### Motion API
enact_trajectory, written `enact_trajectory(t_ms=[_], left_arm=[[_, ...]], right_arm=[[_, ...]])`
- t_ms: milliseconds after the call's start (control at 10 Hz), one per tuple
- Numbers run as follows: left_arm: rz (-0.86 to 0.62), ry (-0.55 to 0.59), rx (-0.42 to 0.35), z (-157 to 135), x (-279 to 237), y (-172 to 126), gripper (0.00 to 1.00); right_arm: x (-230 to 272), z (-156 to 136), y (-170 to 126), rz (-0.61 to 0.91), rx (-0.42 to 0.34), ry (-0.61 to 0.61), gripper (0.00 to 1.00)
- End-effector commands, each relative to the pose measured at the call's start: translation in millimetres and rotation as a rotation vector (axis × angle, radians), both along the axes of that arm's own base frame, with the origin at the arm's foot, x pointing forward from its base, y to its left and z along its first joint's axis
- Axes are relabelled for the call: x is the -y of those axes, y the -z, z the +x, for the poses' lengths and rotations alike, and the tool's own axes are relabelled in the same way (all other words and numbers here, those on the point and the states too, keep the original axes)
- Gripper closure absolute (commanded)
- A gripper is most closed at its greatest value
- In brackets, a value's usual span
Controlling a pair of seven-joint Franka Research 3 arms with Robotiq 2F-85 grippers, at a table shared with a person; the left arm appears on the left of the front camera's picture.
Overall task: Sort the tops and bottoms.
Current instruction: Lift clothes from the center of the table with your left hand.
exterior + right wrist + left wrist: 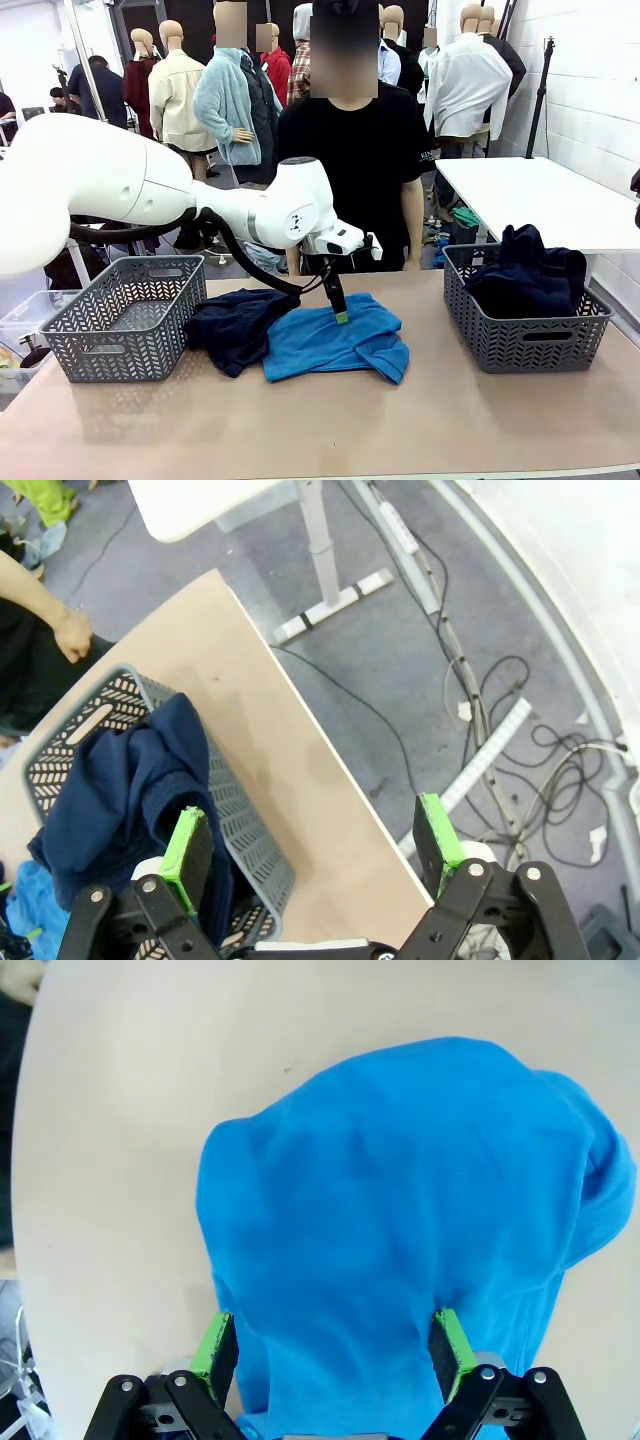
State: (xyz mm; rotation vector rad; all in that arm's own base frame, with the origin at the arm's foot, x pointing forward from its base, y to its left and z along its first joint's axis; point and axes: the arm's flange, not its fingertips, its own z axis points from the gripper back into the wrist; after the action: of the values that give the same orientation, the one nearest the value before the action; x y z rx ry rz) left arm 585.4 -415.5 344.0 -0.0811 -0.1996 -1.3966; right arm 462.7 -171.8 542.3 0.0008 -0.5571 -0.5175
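Now, we've got the table (450, 420), a grey basket (110, 340) at nine o'clock, second basket (525, 345) at three o'clock holding navy clothes (525, 275), blue top (310, 345) dead centre, dark garment (235, 325) touching its nine o'clock side, left gripper (332, 1316) spread wide astride the top, unclamped, right gripper (309, 805) wide, empty.

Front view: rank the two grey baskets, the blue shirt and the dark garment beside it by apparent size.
1. The left basket and the right basket: alike, not ranked.
2. The blue shirt.
3. The dark garment, somewhat smaller.
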Motion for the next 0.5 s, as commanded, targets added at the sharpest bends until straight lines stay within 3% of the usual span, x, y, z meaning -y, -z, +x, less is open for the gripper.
enact_trajectory(t_ms=[0,300,400], left_arm=[[0.032,0.005,-0.017,0.7,2.2,5.3,0.00],[0.056,0.014,-0.066,-0.1,3.7,15.6,0.03],[0.048,0.019,-0.060,-0.3,4.0,12.4,0.23]], right_arm=[[-1.3,0.4,-0.6,-0.017,-0.014,0.001,0.00],[-1.3,0.4,-0.6,-0.017,-0.014,0.001,0.00],[-1.3,0.4,-0.6,-0.017,-0.014,0.001,0.00]])
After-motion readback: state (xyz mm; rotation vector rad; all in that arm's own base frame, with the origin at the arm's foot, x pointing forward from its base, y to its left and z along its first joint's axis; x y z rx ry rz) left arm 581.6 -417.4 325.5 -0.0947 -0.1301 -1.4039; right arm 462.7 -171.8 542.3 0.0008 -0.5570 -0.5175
